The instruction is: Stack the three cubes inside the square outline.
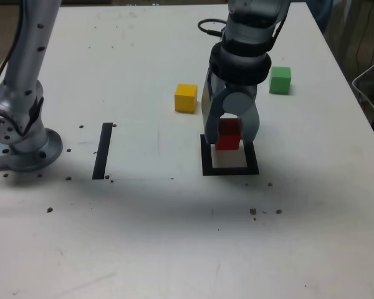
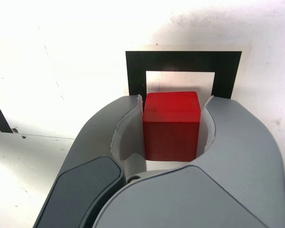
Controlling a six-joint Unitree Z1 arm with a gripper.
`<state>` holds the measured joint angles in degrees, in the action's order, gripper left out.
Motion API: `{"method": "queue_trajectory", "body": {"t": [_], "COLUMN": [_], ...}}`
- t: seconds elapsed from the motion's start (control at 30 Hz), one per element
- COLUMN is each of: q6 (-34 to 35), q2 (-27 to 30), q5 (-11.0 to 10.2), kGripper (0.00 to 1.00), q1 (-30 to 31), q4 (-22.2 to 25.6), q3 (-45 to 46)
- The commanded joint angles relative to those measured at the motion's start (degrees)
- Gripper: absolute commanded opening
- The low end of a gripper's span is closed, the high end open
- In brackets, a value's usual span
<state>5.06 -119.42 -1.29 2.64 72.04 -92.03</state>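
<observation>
One red cube [image 2: 171,141], gripped in our pincer [image 2: 175,98], at the square outline [image 2: 183,61]. We risk a crooked base if release drags it.

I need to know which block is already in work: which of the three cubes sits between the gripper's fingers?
The red cube; the yellow and green ones stand apart.

Red cube [image 2: 172,126] — plain red, unpatterned, its upper face brighter than the darker red face beside it. Square outline [image 2: 183,61]: solid black border, white centre. Yellow cube [image 1: 186,98]: orange-yellow, plain. Green cube [image 1: 280,80]: mid-green, plain. Straight strip [image 1: 103,151]: uniform black. Tabletop [image 1: 137,237]: off-white, marked with small dark specks. Gripper [image 2: 172,102]: grey body — one darker, slate-grey panel. Robot arm base [image 1: 32,151]: grey.
</observation>
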Motion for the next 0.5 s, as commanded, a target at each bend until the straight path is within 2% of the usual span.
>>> {"method": "queue_trajectory", "body": {"t": [0.0, 0.23, 0.47], "q6": [-0.3, -1.2, -2.5], "q2": [-0.4, -1.0, -1.7], "q5": [0.3, 1.4, 2.2], "kGripper": [0.18, 0.20, 0.31], "q1": [-0.2, -0.5, -1.2], "q4": [-0.2, -0.6, -1.0], "q3": [0.1, 0.5, 1.1]}}
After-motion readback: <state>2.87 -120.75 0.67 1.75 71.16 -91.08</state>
